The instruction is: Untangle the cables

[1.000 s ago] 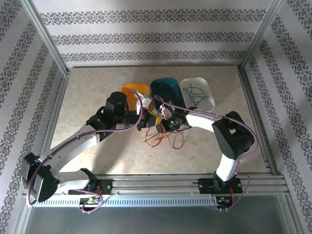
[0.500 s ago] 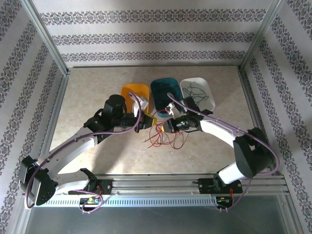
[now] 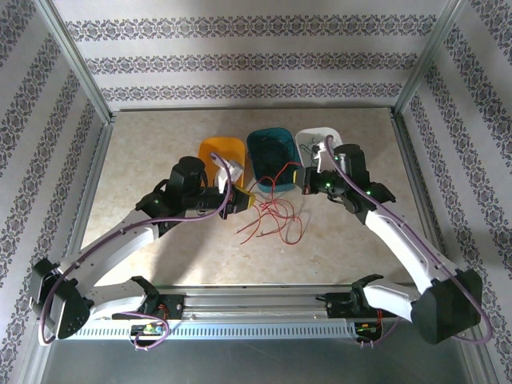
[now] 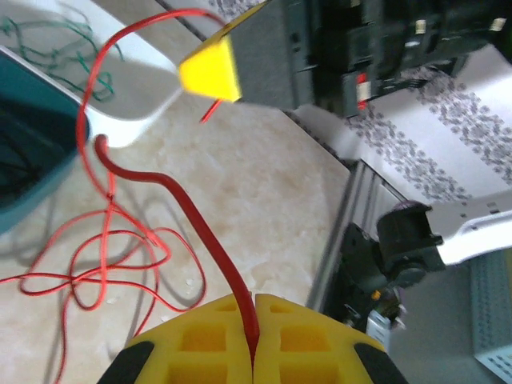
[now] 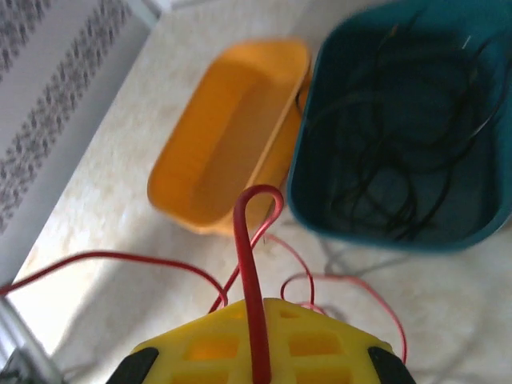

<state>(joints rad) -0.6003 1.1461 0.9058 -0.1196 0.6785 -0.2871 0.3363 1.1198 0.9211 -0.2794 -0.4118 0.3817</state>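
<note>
Loose red cables (image 3: 270, 224) lie in curly loops on the table between the two arms. My left gripper (image 3: 244, 200) is shut on a red cable (image 4: 200, 232), which runs out from between its yellow pads (image 4: 200, 344). My right gripper (image 3: 300, 178) hangs in front of the teal bin, shut on a red cable (image 5: 250, 240) that bends into a small hook just past its pads (image 5: 320, 344). Thin red strands stretch between the two grippers and down to the pile. Black cables (image 5: 400, 144) lie in the teal bin (image 3: 260, 142); green cables (image 3: 314, 144) lie in the white bin.
Three bins stand in a row behind the pile: an orange bin (image 3: 222, 150), the teal bin (image 5: 336, 216) and the white bin (image 3: 340, 138). The orange bin (image 5: 224, 136) holds nothing. Metal frame rails edge the table on all sides.
The right arm swung out to the right and its gripper moved back toward the teal and white bins, closing on a red cable and drawing it up. The left arm barely moved.
</note>
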